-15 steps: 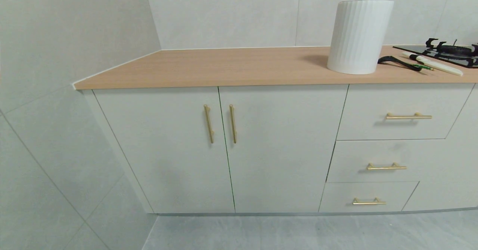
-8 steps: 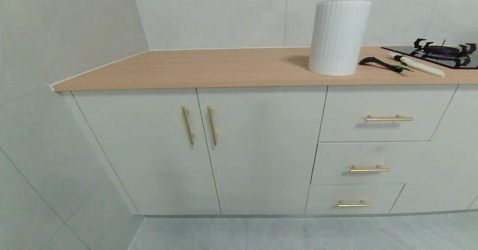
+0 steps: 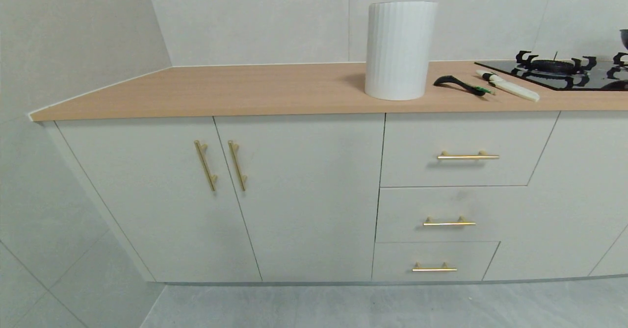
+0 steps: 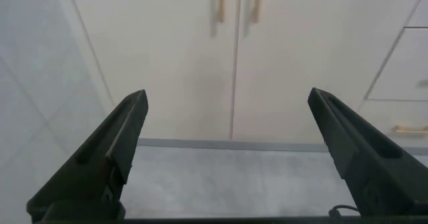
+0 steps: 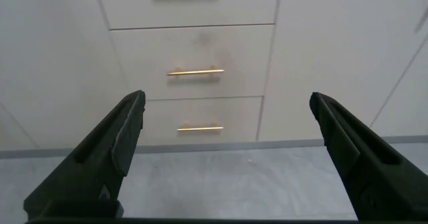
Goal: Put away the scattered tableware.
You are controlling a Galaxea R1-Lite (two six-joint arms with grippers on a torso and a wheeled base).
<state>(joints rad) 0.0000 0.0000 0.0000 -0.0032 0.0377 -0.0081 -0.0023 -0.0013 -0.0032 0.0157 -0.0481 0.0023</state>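
Head view: a black spoon (image 3: 458,85) and a cream utensil (image 3: 510,86) lie (just beside each other) on the wooden countertop (image 3: 245,90), between a white ribbed canister (image 3: 401,48) and the gas hob (image 3: 554,70). Left wrist view: the left gripper (image 4: 227,100) gapes wide before cupboard doors (image 4: 301,57). Right wrist view: the right gripper (image 5: 227,98) gapes likewise before drawers (image 5: 227,50).

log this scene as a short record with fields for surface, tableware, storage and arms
surface: wooden counter
tableware: black utensil and white utensil lying flat on the counter, between canister and stove
canister: white, ribbed canister, upright on the counter
storage: two doors and three drawers, all shut
arms: left gripper open, facing the doors; right gripper open, facing the drawers
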